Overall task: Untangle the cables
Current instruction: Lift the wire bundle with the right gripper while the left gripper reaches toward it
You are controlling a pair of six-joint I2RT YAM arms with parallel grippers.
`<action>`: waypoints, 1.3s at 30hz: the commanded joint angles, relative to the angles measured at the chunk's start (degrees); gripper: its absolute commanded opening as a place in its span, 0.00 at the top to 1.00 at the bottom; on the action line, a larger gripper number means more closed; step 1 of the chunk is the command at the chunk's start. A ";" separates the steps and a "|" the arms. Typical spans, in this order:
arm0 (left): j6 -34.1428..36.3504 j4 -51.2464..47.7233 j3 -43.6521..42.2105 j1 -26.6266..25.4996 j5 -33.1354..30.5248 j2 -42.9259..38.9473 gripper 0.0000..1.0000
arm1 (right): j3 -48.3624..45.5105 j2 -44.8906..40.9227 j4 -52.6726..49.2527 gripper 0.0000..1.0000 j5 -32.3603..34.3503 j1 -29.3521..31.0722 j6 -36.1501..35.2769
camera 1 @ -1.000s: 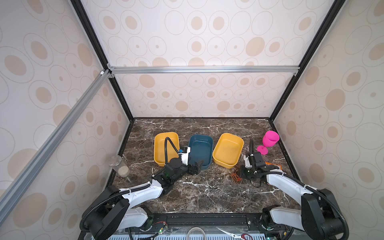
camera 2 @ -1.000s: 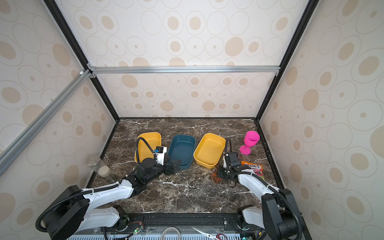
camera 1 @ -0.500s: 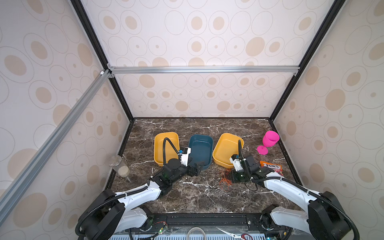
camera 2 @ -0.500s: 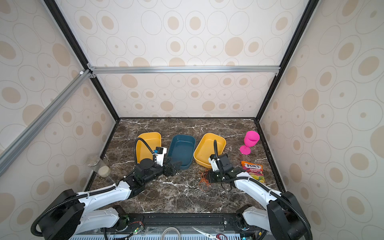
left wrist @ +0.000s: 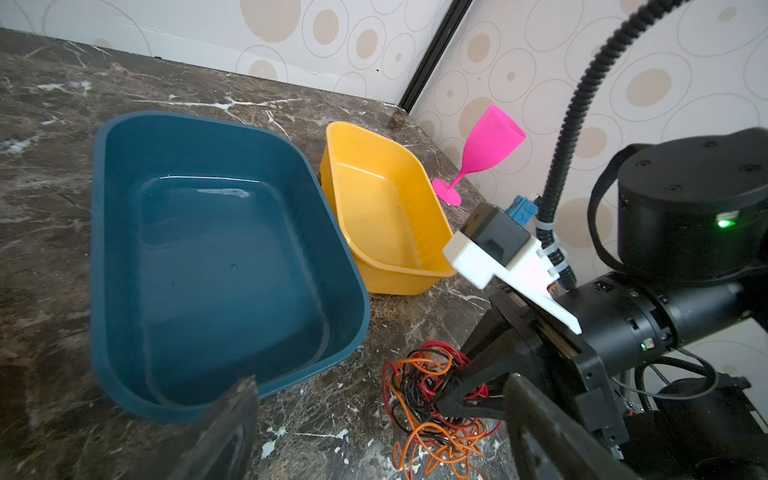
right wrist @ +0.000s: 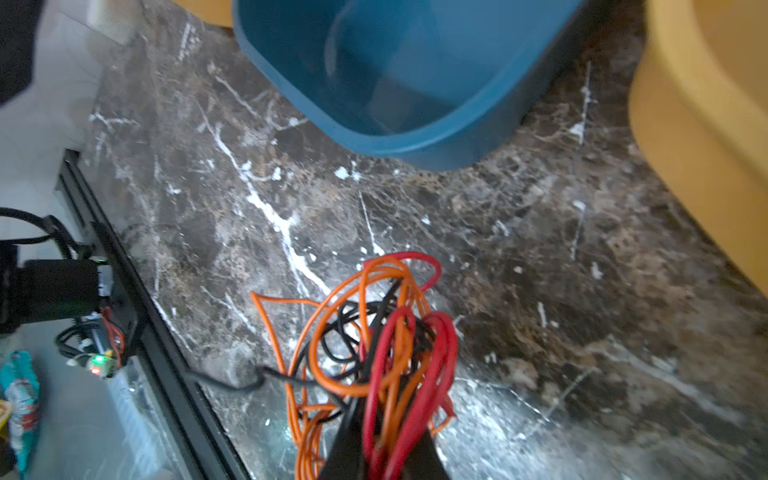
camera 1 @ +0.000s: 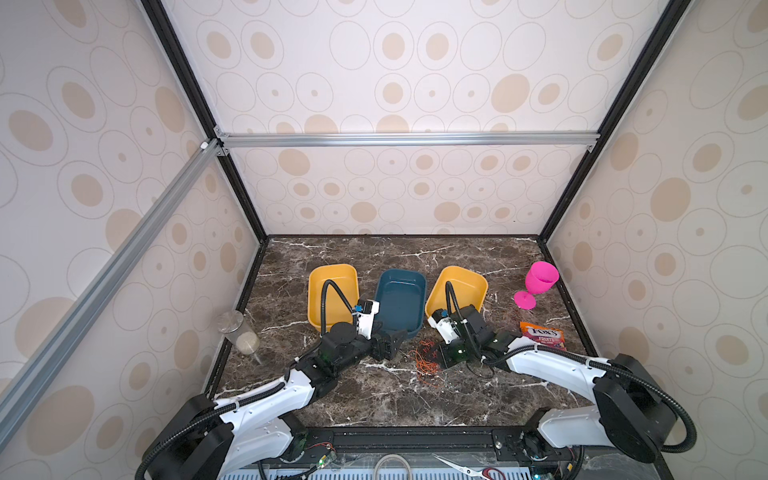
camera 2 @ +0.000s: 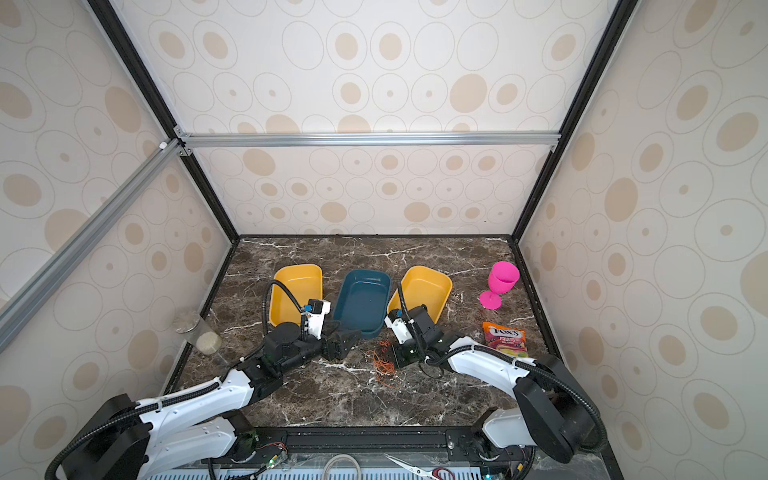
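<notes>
One thing bears print that can be read — an orange bag (camera 1: 542, 338) lying on the surface (camera 1: 374, 401) by the right wall. In both top views its large lettering reads "FOX'S", and just under that — "FRUITS". A smaller line below is too fine to make out.

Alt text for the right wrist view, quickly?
The right tool is shut on a tangled bundle of thin orange, red and black cables, their loops spreading over the dark marble tabletop. Beyond them sit a teal plastic tray and the edge of a yellow plastic tray.
</notes>
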 commanded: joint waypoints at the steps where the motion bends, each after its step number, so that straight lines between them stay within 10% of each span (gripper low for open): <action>1: 0.78 -2.11 -0.66 -0.52 0.40 -3.11 0.08 | 1.57 -0.15 6.64 0.87 -4.23 0.27 4.17; 22: -3.91 6.17 -7.95 -2.18 4.14 3.15 0.18 | -1.86 2.95 2.33 0.87 6.67 0.32 5.81; 39: -6.11 10.16 -3.98 -13.00 3.34 18.28 0.29 | -2.54 3.92 4.37 0.87 5.07 0.67 7.16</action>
